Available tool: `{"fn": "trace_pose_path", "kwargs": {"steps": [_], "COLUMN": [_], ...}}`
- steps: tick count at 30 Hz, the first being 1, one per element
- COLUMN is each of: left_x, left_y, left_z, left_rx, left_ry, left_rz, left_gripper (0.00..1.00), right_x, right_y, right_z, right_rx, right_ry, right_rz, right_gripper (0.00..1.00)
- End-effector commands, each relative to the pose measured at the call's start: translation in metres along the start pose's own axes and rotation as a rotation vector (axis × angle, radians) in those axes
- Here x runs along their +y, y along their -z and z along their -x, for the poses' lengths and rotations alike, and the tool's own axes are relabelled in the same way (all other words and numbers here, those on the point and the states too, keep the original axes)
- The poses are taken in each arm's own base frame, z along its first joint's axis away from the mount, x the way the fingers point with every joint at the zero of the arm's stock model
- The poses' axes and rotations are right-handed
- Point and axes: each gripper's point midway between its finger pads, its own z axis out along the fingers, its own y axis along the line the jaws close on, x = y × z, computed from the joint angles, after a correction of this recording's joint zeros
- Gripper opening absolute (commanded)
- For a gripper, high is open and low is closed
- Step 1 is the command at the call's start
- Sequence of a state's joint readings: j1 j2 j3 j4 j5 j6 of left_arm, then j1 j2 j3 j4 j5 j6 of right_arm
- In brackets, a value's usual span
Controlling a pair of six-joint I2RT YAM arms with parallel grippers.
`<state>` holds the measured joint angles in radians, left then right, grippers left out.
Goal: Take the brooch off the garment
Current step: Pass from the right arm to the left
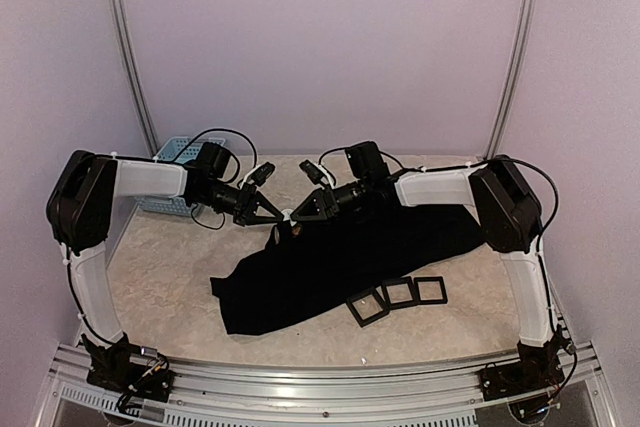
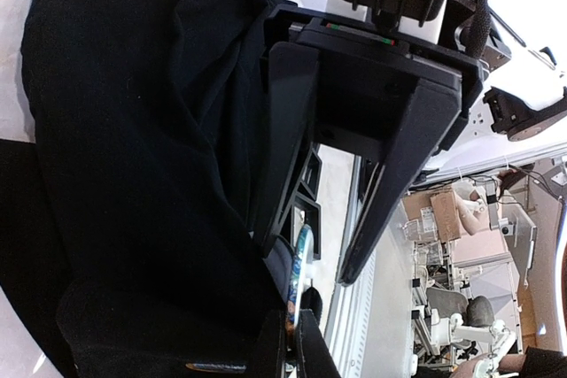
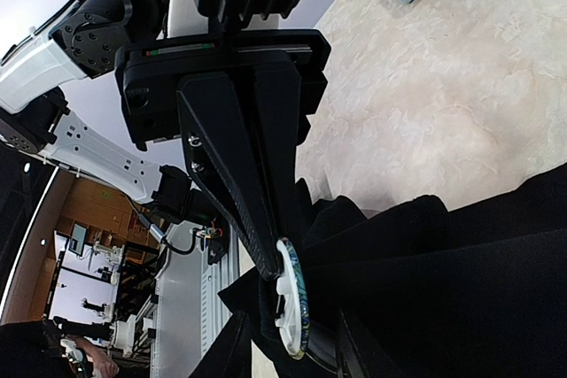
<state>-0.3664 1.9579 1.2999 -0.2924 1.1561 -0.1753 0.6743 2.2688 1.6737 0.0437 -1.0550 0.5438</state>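
Observation:
The black garment lies crumpled across the table, with a fold lifted at its far left end. The brooch, a round disc with a blue patterned face and a white back, sits on that fold. My left gripper is shut on the brooch's rim. My right gripper faces it, open, its fingers straddling the brooch and the bunched fabric; one finger lies against the cloth, the other stands clear of the disc.
Three small black square frames lie by the garment's near edge. A light-blue basket stands at the back left behind the left arm. The marbled tabletop shows bare at the left.

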Motion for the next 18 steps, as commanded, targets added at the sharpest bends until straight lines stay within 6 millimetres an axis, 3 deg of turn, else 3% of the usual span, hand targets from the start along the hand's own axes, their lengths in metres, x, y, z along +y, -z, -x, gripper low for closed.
{"fn": "trace_pose_path", "kwargs": {"steps": [1,10,18], "left_x": [-0.0168,-0.0172,-0.0186], "left_y": [0.0038,0.0033,0.0025], "left_z": [0.0094,0.0095,0.0094], "left_rx": [-0.019,-0.019,-0.017], "left_ry": [-0.058,-0.060,-0.065], "left_rz": [-0.013,-0.015,-0.015], "left_gripper": [0.00,0.00,0.00], "right_x": [-0.0068,-0.0055,-0.0092], "right_y": [-0.0110,-0.0156,-0.0176], "right_z": [-0.0080,-0.0099,-0.0117], "right_rx": [0.024,0.036,0.043], "right_ry": [-0.018,-0.022,-0.038], "right_rz": [0.004,0.015,0.014], "right_gripper": [0.31,0.27,0.15]}}
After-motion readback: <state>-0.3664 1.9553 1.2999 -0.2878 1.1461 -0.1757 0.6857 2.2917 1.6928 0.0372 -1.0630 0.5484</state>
